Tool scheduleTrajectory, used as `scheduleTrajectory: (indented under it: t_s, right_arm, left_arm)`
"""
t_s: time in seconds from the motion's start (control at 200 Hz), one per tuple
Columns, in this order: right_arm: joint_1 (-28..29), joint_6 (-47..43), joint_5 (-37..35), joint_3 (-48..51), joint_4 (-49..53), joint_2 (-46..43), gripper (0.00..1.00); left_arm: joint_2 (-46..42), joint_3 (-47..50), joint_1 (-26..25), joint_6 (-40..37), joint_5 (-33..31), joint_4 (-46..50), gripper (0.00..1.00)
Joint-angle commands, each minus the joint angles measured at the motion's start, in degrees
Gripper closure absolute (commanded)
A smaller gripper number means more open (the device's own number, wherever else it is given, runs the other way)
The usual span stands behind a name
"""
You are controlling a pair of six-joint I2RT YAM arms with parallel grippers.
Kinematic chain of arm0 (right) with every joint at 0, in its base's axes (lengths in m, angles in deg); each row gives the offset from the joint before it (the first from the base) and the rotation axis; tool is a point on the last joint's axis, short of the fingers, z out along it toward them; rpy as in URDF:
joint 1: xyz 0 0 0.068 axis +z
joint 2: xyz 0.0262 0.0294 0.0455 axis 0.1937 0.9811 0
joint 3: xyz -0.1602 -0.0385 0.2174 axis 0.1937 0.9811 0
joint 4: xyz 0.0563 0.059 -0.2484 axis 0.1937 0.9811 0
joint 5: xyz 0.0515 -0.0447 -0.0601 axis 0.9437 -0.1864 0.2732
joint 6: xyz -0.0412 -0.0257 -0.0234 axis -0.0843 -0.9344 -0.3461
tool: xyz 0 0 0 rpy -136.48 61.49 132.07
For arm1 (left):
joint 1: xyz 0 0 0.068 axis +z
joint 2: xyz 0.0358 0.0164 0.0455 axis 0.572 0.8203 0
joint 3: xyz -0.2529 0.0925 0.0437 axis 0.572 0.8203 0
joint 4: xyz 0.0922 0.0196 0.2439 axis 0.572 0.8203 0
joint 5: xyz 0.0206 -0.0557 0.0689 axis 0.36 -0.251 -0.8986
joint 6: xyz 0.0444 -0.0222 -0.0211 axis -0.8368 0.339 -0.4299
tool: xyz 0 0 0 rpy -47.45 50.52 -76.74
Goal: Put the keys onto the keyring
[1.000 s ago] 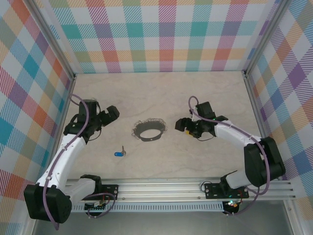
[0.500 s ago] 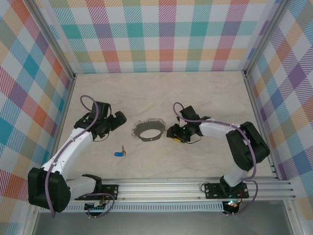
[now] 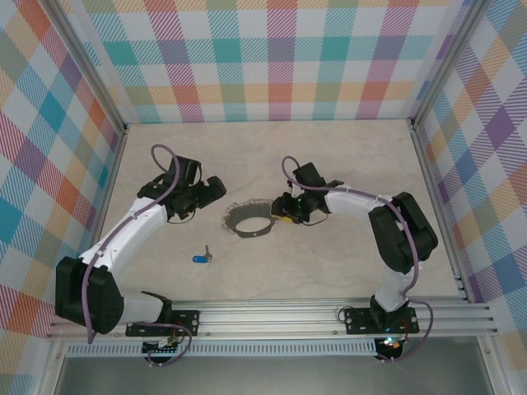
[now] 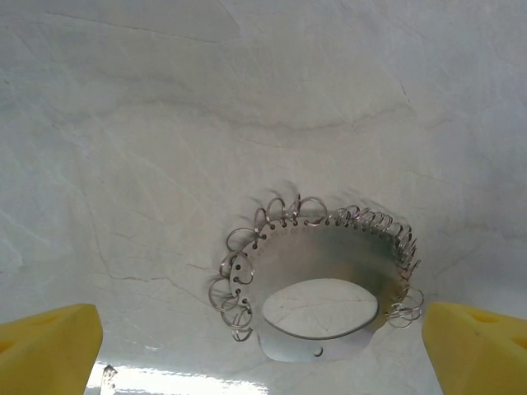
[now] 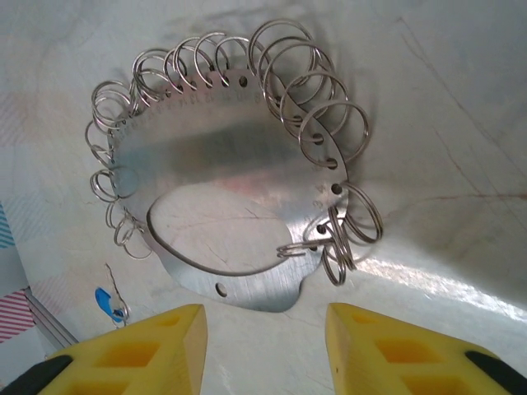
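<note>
- Right wrist view: right gripper (image 5: 262, 333) part-spread, empty, poised at 6 o'clock of the keyring (image 5: 222, 164) (a flat metal band fringed with split rings (image 5: 329, 132)).
- Left gripper (image 4: 263, 350) spread wide, empty, facing the same keyring.
- Blue-headed key (image 3: 201, 257) flat on the table at 8 o'clock of the keyring, apart, untouched.
- Best to pinch the bare band, leaving a loop free for threading.
- No brand, label or legible writing.

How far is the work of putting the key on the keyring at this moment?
Done: nothing yet; the key lies alone on the table, apart from the keyring. In hand: the right gripper is open at the ring's edge, the left gripper open on its other side; neither holds anything. Still to do: grip the ring, fetch the key, thread it on.
</note>
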Motion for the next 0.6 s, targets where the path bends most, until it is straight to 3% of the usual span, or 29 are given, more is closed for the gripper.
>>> scheduleTrajectory:
  t_s: [0.0,0.345,0.595]
  right_arm:
    - [0.1,-0.9,0.9,0.0,2.9,1.2,0.61]
    - [0.1,-0.8,1.7,2.1,2.4,0.8,0.67]
    - [0.1,-4.4,0.4,-3.7,5.3,1.8,0.66]
  left_arm:
    - [0.6,-1.5,-0.9,-1.3,1.3,0.8,0.00]
    - [1.2,-0.4,-1.0,-0.8,2.3,-0.1,0.00]
    - [1.9,-0.7,-1.1,-1.2,3.0,0.3,0.00]
